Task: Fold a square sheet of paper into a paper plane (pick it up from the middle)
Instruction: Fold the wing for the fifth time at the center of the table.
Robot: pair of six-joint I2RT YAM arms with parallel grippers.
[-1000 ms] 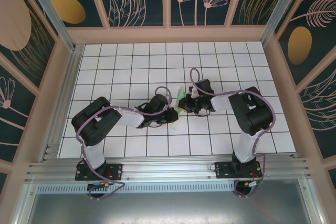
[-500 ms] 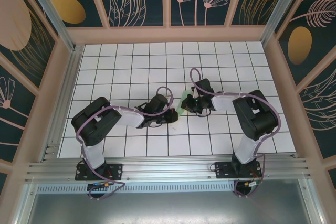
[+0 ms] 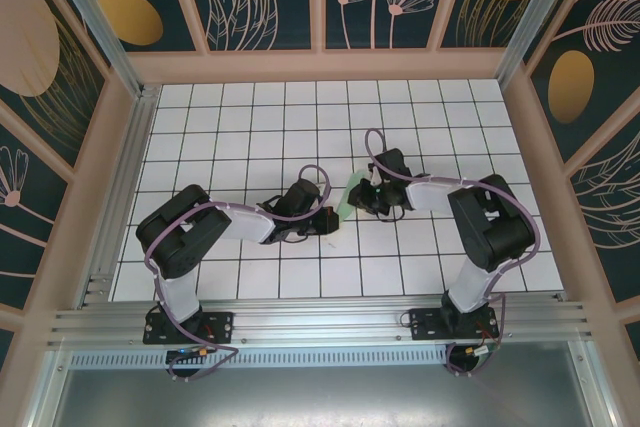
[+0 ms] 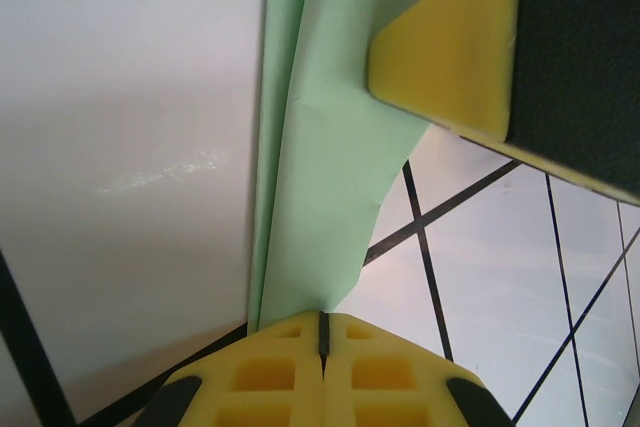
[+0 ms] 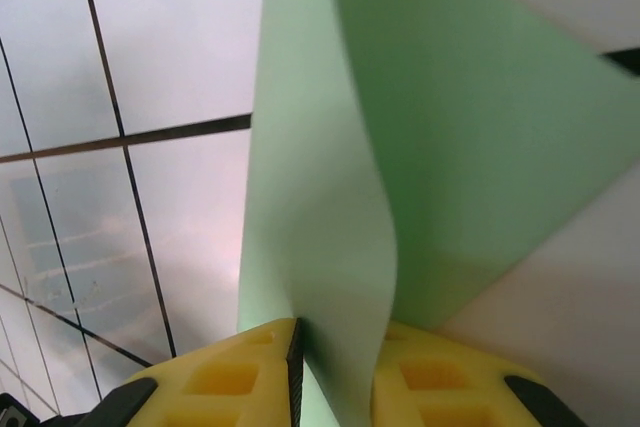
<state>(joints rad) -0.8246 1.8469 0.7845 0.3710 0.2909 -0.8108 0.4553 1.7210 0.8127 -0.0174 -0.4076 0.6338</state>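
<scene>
The square sheet of paper (image 3: 346, 197), light green and folded into a narrow strip, stands on edge between the two grippers at mid-table. My left gripper (image 3: 333, 215) is shut on its near end; in the left wrist view the paper (image 4: 330, 147) runs out of the closed jaws (image 4: 322, 322) toward the right gripper's yellow finger (image 4: 450, 47). My right gripper (image 3: 357, 197) meets the strip from the right. In its wrist view the jaws (image 5: 335, 342) stand a little apart, with curved layers of paper (image 5: 320, 197) loose in the gap.
The white tiled table (image 3: 250, 117) has free tiles all round the arms. Wooden walls with dark panels close it in on three sides, and an aluminium rail (image 3: 320, 322) runs along the near edge by the arm bases.
The right gripper's jaws have parted slightly round the paper and its wrist has shifted a little to the right. The left gripper stays shut on the paper in the same place.
</scene>
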